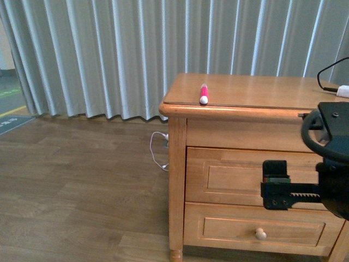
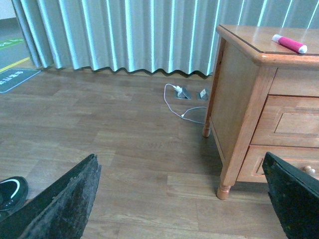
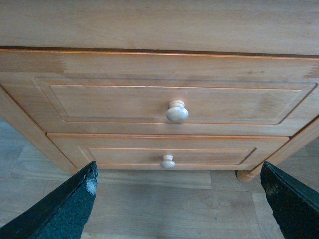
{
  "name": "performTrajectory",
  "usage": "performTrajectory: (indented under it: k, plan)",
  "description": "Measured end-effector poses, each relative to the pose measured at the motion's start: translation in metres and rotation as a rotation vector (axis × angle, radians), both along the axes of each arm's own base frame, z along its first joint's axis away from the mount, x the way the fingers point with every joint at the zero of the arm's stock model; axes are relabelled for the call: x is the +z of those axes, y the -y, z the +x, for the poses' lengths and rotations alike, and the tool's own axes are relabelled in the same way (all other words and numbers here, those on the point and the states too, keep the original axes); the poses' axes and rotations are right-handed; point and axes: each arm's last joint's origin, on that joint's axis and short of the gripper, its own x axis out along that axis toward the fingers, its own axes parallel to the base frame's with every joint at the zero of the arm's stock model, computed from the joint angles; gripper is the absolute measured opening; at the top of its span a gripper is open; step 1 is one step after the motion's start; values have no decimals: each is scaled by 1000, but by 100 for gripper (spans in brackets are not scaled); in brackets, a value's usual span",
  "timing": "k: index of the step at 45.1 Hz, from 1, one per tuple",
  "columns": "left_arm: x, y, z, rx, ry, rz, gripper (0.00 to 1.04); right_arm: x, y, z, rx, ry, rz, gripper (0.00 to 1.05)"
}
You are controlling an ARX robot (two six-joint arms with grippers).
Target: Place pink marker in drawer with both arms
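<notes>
The pink marker [image 1: 203, 94] lies on top of the wooden cabinet [image 1: 245, 90], near its front left corner, white tip toward the front edge. The left wrist view shows the pink marker [image 2: 289, 44] as well. The drawer [image 3: 149, 102] is the taller upper front, closed, with its round knob [image 3: 177, 111] visible. My right gripper [image 3: 178, 169] is open, facing the drawer fronts a short way off. From the front, the right gripper [image 1: 272, 185] covers the drawer's [image 1: 229, 177] knob. My left gripper [image 2: 180, 157] is open over the floor, left of the cabinet [image 2: 239, 99], holding nothing.
Below the drawer is a shallower drawer front [image 3: 169, 152] with its own knob [image 1: 260, 233]. A white plug with a black cable [image 1: 341, 90] rests at the top's right end. A white cable [image 2: 174, 102] and floor sockets [image 2: 182, 93] lie beside the cabinet. A curtain [image 1: 109, 54] hangs behind.
</notes>
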Motion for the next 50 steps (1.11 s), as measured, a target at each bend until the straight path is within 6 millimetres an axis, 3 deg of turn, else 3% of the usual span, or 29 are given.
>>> performTrajectory:
  k: [14, 23, 50]
  plan:
    - [0, 0, 0, 0, 0, 0, 98, -24, -9, 56, -23, -22, 0, 96]
    - [0, 0, 0, 0, 0, 0, 98, -36, -6, 82, -29, -23, 6, 96]
    - [0, 0, 0, 0, 0, 0, 98, -66, 16, 112, -11, -56, -5, 96]
